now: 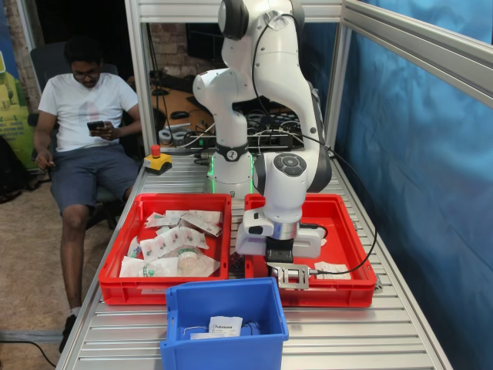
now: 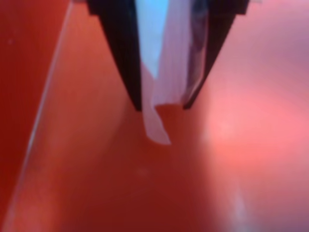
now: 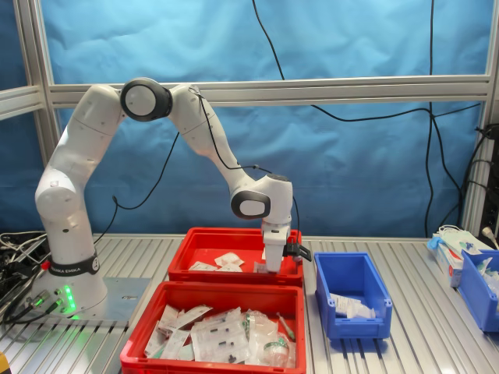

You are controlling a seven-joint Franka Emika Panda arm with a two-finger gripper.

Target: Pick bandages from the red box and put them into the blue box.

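1. A white bandage [image 2: 161, 72] is pinched between the two dark fingers [image 2: 123, 53] of the hand [image 2: 161, 104]; in the wrist view one corner of the packet hangs below the fingertips over red plastic.
2. The hand, closed on that bandage, is down inside the red box [image 1: 350, 289], at the corner nearest the blue box in the first exterior view.
3. More bandages lie loose on the floor of the red box: one [image 1: 333, 269] beside the hand in the first exterior view, and a few [image 3: 228, 260] near the middle in the second exterior view.
4. The blue box [image 1: 223, 297] stands on the bench [image 1: 362, 339] just in front of the two red crates in the first exterior view, and holds a few white packets [image 1: 225, 326].
5. A second red crate [image 1: 131, 289] sits just beside the red box, heaped with strips and clear-wrapped rolls [image 1: 176, 247].
6. The white arm [image 3: 195, 125] rises from its base [image 3: 70, 273] on the bench and bends down to the red box.
7. In the first exterior view, a man [image 1: 85, 116] in a white T-shirt sits past the bench on the first exterior view's left, looking at a phone.
8. A red stop button [image 1: 156, 159] on a yellow housing rests on the bench near him.
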